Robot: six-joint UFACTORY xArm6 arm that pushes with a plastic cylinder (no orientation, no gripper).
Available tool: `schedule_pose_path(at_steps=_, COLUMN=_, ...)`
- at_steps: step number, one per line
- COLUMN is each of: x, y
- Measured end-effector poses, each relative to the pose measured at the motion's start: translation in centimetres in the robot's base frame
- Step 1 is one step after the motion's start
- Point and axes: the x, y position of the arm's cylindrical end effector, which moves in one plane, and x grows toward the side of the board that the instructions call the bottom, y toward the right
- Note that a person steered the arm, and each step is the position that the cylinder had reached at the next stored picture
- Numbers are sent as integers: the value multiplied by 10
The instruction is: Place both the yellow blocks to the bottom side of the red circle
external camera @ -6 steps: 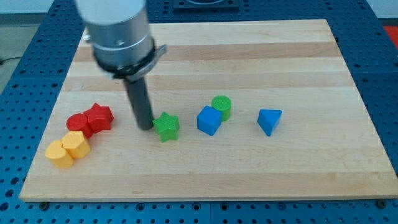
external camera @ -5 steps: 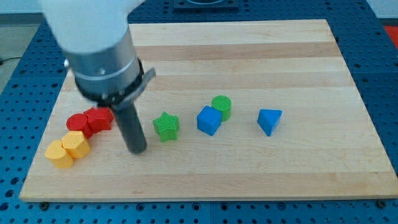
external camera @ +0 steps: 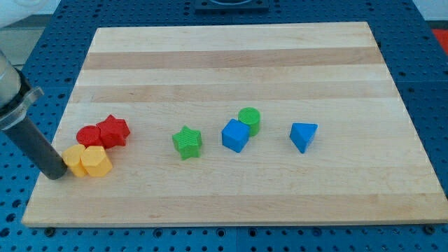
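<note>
The red circle (external camera: pixel 88 135) lies at the view's left, with a red star (external camera: pixel 113 131) touching its right side. Two yellow blocks sit just below it: a rounded one (external camera: pixel 73 161) and a hexagonal one (external camera: pixel 96 161), side by side and touching. My tip (external camera: pixel 54 175) rests on the board at the left edge, right against the left side of the rounded yellow block. The rod rises up and to the left out of view.
A green star (external camera: pixel 187 142) sits mid-board. A blue cube (external camera: pixel 235 135) touches a green cylinder (external camera: pixel 249 120) to its upper right. A blue triangular block (external camera: pixel 303 136) lies further right. The wooden board (external camera: pixel 238 63) rests on a blue perforated table.
My tip swept from beside the green star down and left to the board's left edge. The yellow blocks shifted right and now lie level, directly under the red circle.
</note>
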Motion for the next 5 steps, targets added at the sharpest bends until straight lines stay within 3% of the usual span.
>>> schedule_pose_path(at_steps=2, x=7, y=1)
schedule_pose_path(at_steps=4, x=39, y=44)
schedule_pose_path(at_steps=5, x=22, y=43)
